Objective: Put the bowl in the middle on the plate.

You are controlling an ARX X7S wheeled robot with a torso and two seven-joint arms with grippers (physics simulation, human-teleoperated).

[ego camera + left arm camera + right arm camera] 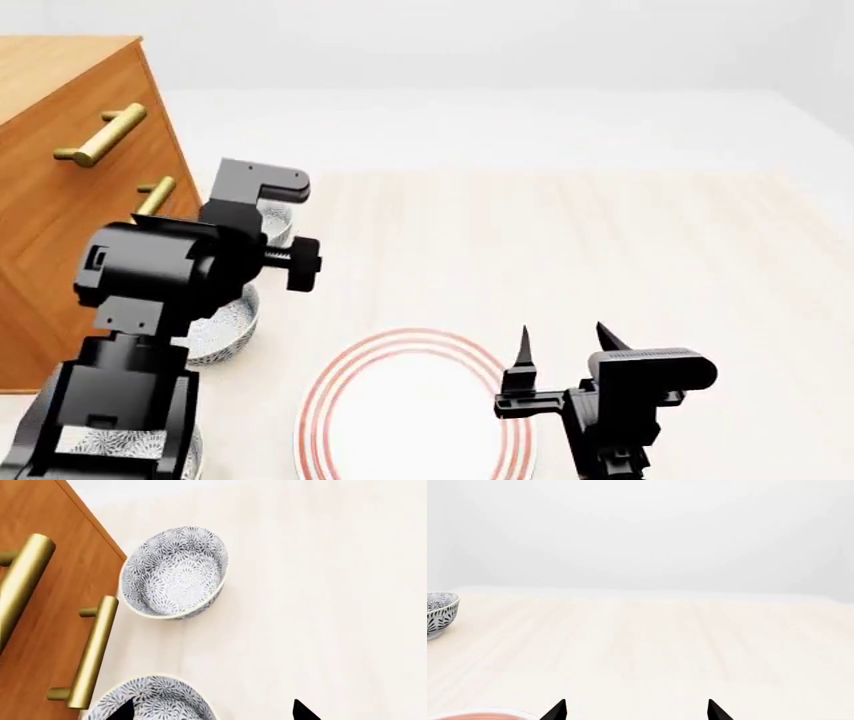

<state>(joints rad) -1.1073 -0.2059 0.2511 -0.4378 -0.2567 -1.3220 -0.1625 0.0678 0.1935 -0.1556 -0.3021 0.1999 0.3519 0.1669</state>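
Three look-alike blue-grey floral bowls stand in a row along the cabinet front. The middle bowl (230,328) (157,700) is partly covered by my left arm in the head view. My left gripper (213,711) hangs open above it, one fingertip (124,711) over the bowl's inside and the other over bare table beside it. Nothing is held. The red-ringed plate (400,400) (484,715) lies near the table's front. My right gripper (561,345) (636,711) stands open and empty at the plate's right rim.
The far bowl (278,222) (175,572) sits by the cabinet's far corner, and the near bowl (120,445) lies low under my left arm. The wooden cabinet (67,200) with brass handles (93,650) stands close on the left. One of the bowls (439,612) shows at the right wrist view's edge.
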